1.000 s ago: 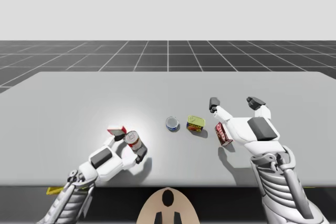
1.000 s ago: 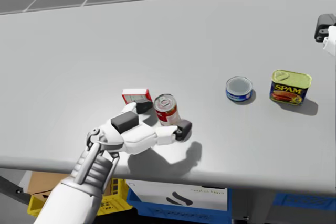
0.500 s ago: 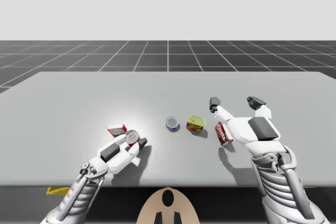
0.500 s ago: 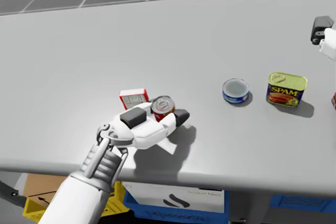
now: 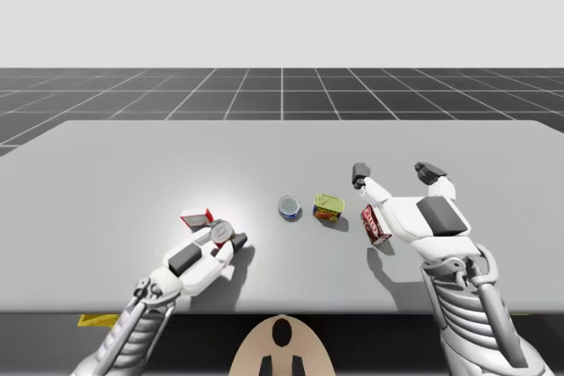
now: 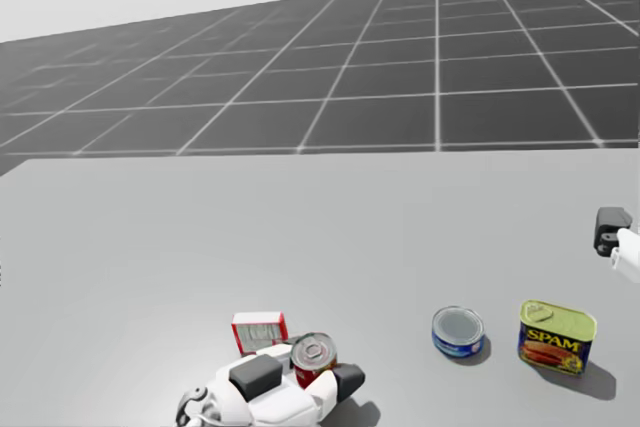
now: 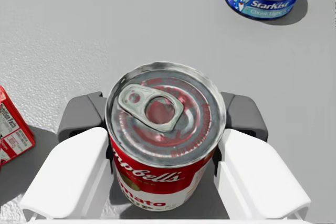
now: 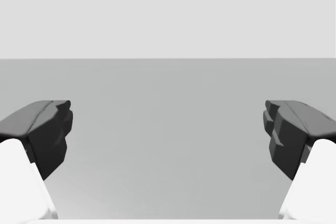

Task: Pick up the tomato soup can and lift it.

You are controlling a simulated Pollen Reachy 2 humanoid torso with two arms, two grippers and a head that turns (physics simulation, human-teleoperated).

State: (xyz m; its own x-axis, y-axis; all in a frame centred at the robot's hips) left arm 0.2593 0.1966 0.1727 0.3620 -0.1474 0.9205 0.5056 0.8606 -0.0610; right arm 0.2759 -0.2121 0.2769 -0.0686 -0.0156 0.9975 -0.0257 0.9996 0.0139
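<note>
In the high view, the tomato soup can (image 5: 220, 232) was seen close to the near edge of the table (image 5: 115, 173), half hidden by the left gripper (image 5: 223, 235); whether it was raised could not be told. In the head view, that arm was cut off below the can. In the left wrist view, both fingers (image 7: 84, 116) were pressed against the can's sides, and a red box (image 7: 10, 127), cut off, lay just beside it. In the right wrist view, the right gripper (image 8: 168, 129) was spread wide over bare table.

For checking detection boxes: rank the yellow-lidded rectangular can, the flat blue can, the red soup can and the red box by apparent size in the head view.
1. yellow-lidded rectangular can
2. flat blue can
3. red soup can and red box: look alike; the can is partly hidden by my left end effector, so unranked.
</note>
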